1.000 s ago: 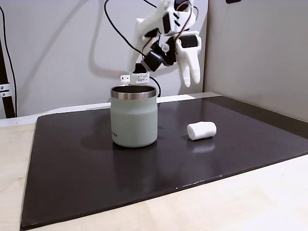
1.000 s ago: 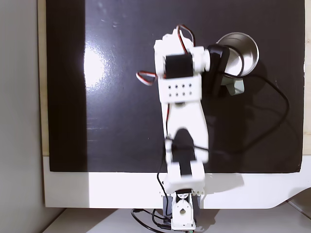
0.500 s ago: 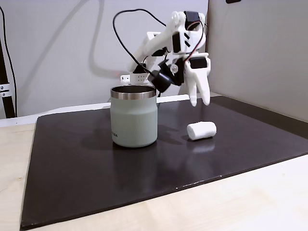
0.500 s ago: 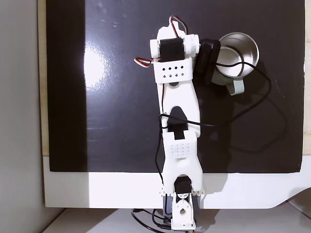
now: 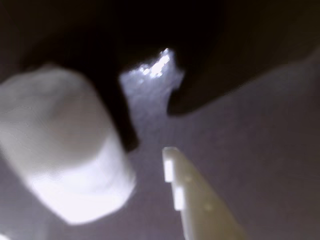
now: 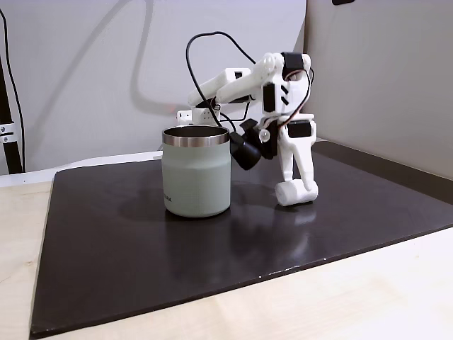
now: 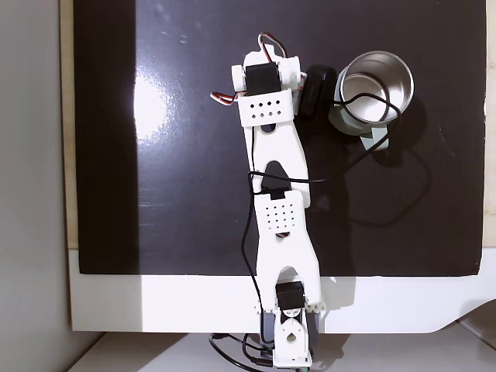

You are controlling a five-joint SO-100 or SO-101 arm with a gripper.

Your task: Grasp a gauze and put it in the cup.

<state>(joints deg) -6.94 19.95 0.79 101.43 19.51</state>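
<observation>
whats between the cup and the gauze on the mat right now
In a fixed view, the black camera pod on the arm's wrist hangs between the cup and the gauze; below it, the dark mat is bare.

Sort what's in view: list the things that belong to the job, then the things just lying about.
Job:
gauze, lying on the mat
cup, upright and empty in the top-down fixed view
tool, down at the gauze

Just there:
black mat under everything
cables trailing across the mat and over the cup
wooden table
</observation>
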